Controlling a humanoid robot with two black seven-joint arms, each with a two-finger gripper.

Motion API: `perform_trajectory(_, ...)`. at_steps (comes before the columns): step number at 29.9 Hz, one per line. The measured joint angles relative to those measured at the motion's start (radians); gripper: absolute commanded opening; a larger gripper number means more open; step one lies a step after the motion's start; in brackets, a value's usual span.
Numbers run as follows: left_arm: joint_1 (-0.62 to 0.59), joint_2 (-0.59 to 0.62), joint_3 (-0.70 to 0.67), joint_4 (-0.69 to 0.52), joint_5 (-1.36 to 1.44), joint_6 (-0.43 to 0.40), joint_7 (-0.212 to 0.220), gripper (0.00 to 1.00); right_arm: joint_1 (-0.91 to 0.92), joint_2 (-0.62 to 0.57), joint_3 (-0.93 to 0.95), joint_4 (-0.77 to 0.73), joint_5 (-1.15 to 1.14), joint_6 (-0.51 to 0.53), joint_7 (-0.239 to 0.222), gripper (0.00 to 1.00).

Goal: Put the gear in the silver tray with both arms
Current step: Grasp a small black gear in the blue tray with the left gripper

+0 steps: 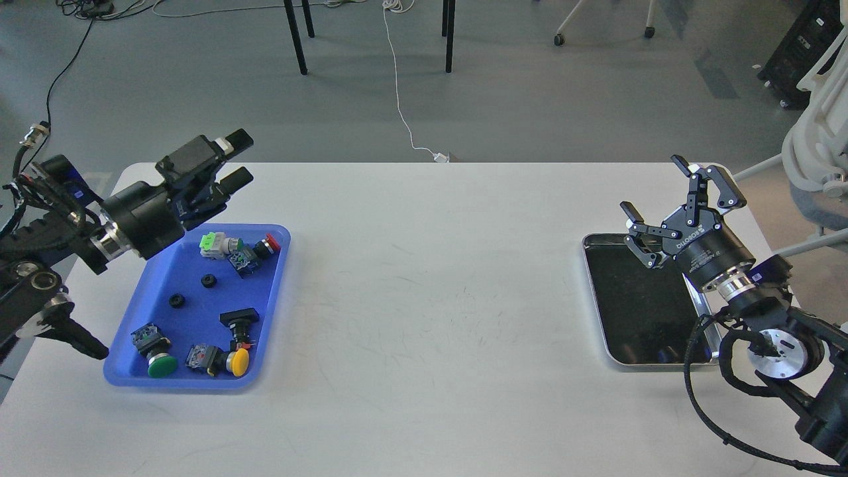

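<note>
On the bench (424, 298), the silver tray (599, 311) lies far right of the blue tray (199, 311) holding two black gears (210, 281), with the right gripper (669, 199) spread wide above it and the left gripper (235, 159) released over the blue tray's far edge.

The silver tray (596, 291) was shiny metal, with a polished rim and a dark, mirror-like bottom. The blue tray (165, 305) looked like smooth plastic with a soft sheen, and it sat on a matt, pale table (430, 298) marked by faint scuffs. Both grippers were matt black, the right gripper (669, 205) backed by a bright metal ring.
</note>
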Motion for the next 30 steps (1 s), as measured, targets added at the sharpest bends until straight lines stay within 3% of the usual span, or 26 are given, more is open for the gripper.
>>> perform_trajectory(6, -0.015, 0.125, 0.083, -0.069, 0.456, 0.020, 0.000, 0.98, 0.000, 0.000, 0.001, 0.000, 0.000, 0.000, 0.000, 1.00)
perform_trajectory(13, -0.042, 0.161, 0.111, 0.024, 0.905, 0.133, -0.001, 0.96, 0.000, -0.001, 0.005, 0.000, -0.001, 0.000, 0.000, 1.00)
perform_trajectory(21, -0.149, 0.125, 0.339, 0.142, 0.979, 0.201, 0.000, 0.87, -0.001, -0.002, 0.007, 0.000, -0.001, 0.000, 0.000, 0.99)
perform_trajectory(30, -0.182, 0.034, 0.365, 0.273, 0.982, 0.210, 0.000, 0.77, -0.015, -0.002, 0.025, 0.000, -0.001, 0.000, 0.000, 0.99)
